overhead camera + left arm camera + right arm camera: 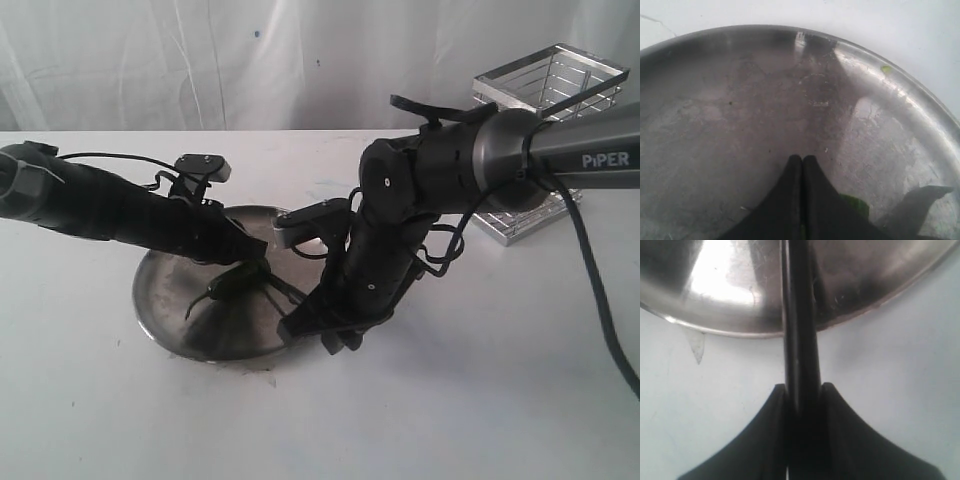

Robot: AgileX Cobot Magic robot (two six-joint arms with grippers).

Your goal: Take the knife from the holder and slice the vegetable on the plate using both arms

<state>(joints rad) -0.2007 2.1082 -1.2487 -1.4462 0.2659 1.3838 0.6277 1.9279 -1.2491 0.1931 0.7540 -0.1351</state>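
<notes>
From the exterior view, the left gripper (240, 252) reaches over the plate (160, 300) and sits on the vegetable (232, 284), likely pinning it for cutting. The right gripper (315, 322) hangs at the plate's near-right rim; the holder (545, 85) stands far right.

In the left wrist view the fingers (790, 200) are pressed together, a green sliver of pepper just beside them; whether they pinch it is unclear.

In the right wrist view the jaws clamp the knife (799, 330), which points over the plate's rim.
</notes>
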